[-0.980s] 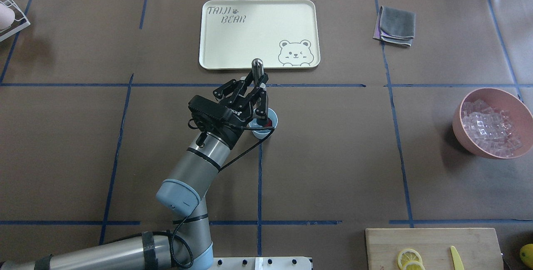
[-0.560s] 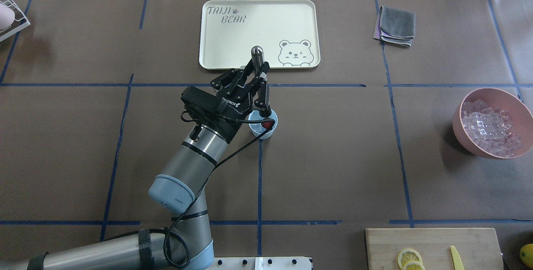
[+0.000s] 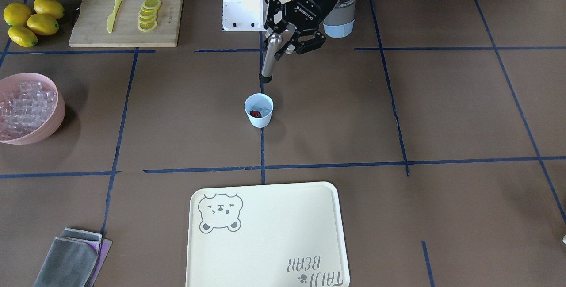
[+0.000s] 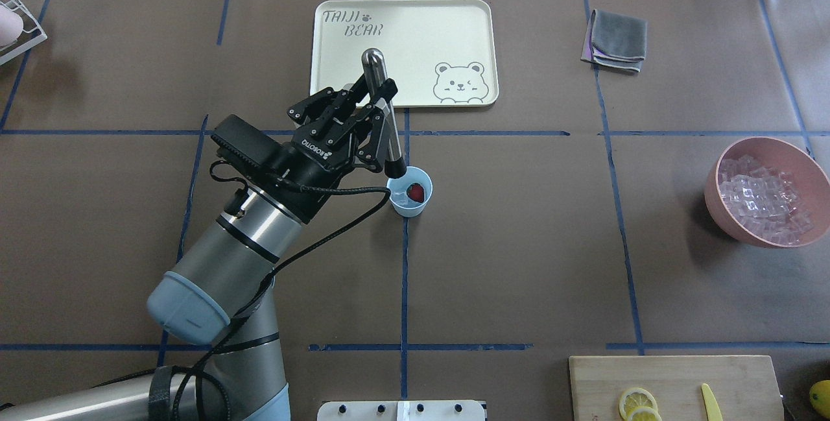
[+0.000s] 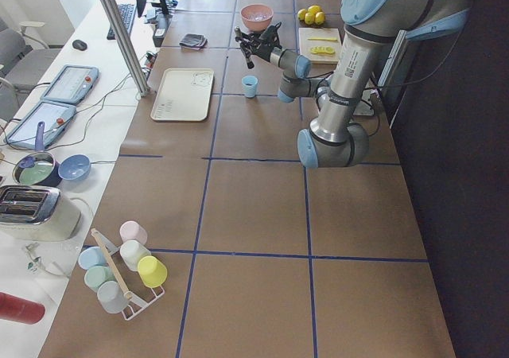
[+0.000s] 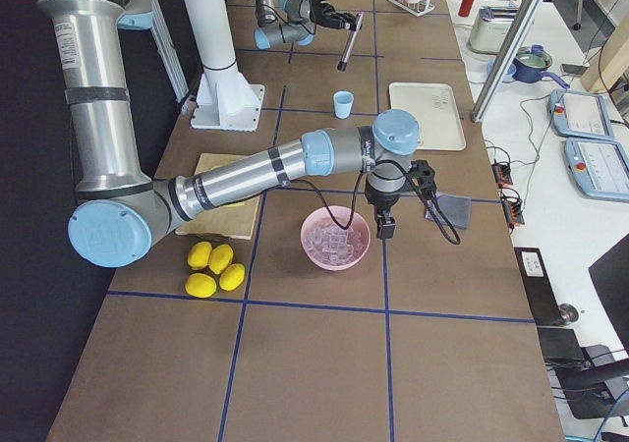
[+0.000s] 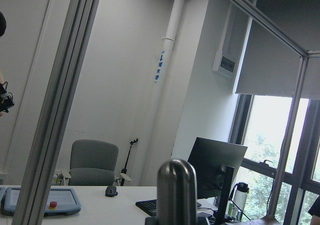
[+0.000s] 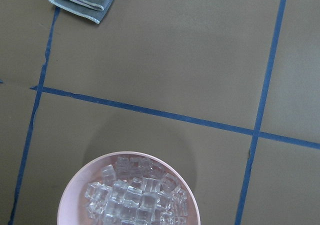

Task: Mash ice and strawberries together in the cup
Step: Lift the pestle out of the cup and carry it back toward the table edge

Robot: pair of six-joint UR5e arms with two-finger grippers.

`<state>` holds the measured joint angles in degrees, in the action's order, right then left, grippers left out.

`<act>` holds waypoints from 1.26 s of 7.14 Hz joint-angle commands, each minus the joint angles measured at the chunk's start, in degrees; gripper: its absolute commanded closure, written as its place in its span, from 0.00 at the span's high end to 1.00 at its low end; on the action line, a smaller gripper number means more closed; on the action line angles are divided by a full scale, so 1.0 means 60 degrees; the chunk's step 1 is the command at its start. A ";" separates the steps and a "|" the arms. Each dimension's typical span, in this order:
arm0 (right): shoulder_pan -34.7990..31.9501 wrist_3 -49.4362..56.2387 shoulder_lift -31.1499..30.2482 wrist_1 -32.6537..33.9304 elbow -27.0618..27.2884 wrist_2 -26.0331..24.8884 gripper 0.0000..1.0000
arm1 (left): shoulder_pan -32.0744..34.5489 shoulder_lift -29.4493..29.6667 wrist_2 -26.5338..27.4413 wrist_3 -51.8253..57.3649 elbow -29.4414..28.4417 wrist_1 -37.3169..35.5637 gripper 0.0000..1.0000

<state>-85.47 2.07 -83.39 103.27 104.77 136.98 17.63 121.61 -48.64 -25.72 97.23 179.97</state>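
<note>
- Since a second ago the left gripper [image 4: 379,98] has risen. The muddler tip, then down in the cup, is now out of it.
- Jaws are clamped on the steel muddler [image 4: 388,132] near its upper end. The rod is tilted, its rounded top leaning toward the tray [image 4: 402,32] and its black tip hanging above the cup's left rim.
- The high grip likely lets the tip reach the cup's bottom without the fingers hitting the rim.
- The pale blue cup [image 3: 258,120] stands upright mid-table by the blue tape line; nothing steadies it, so a hard off-centre push could tip it.
- The strawberry piece [image 4: 417,192] lies inside the cup and looks mostly whole. The ice [image 3: 264,111] sits beside it; I cannot tell if it is crushed.
- The lift carries the muddler clear of the cup; mashing seems unfinished.
- The right gripper [image 6: 385,231] hovers over the pink bowl [image 4: 725,218] of ice cubes [image 4: 765,197], well apart from the cup. Its jaws stand wide open.
</note>
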 commanded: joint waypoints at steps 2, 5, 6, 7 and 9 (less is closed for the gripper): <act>0.0007 0.0021 -0.0017 0.0000 -0.0001 0.0008 1.00 | 0.0516 -0.0829 -0.0314 -0.1214 0.1974 -0.2262 0.00; 0.0007 0.0021 0.0056 -0.0015 0.0029 -0.0007 1.00 | 0.2093 -0.1370 -0.2533 -0.3615 0.1974 -0.3987 0.00; 0.0007 -0.0008 0.0085 -0.0015 0.0086 -0.0007 1.00 | 0.2897 -0.1909 -0.3804 -0.4625 0.1974 -0.4589 0.00; 0.0007 -0.0023 0.0056 0.0000 0.0087 0.0095 1.00 | 0.3384 -0.2262 -0.4701 -0.5606 0.1916 -0.4972 0.00; 0.0007 -0.0008 0.0085 0.0000 -0.0001 0.0140 1.00 | 0.3637 -0.2499 -0.5466 -0.7265 0.1915 -0.6563 0.00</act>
<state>-85.43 2.04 -83.00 103.26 104.85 137.66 38.11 107.55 -77.57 -63.60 108.73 146.36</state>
